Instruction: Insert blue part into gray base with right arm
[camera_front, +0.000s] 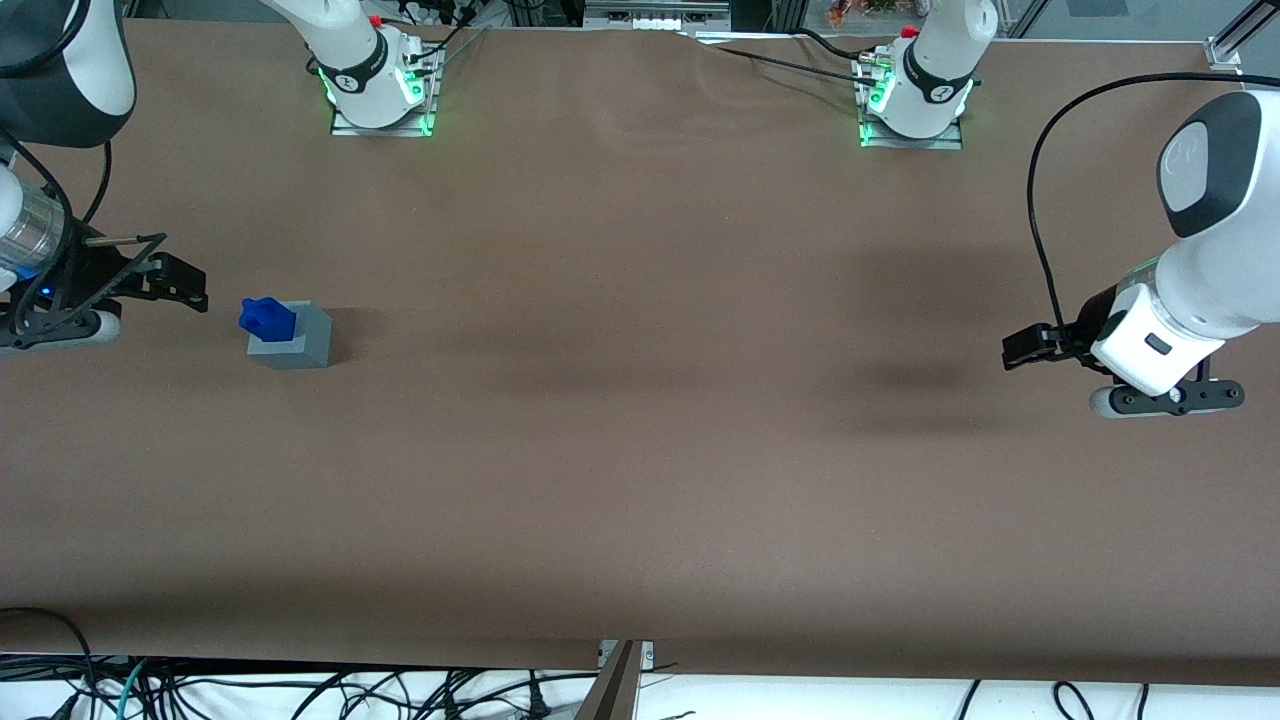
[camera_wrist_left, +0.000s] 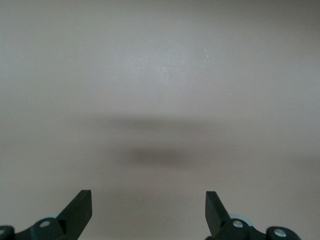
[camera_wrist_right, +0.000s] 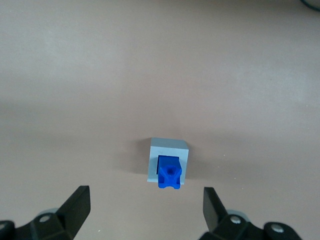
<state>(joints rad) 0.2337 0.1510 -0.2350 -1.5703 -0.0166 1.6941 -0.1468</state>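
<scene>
Your gripper (camera_wrist_right: 145, 210) is hanging spread and empty high above the block (camera_front: 300, 340); the blue piece (camera_front: 267, 317) is sitting proud, so nudging could tip it.

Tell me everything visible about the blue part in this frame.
The blue part is a small deep-blue piece of what looks like plastic, with a knobbly, notched top. It sits on top of the gray base, at the edge nearest the working arm, standing proud and overhanging slightly rather than sunk flush. Whether it is in the recess cannot be told. Only the base touches it. The gripper is high above it, open and clear of it.
</scene>
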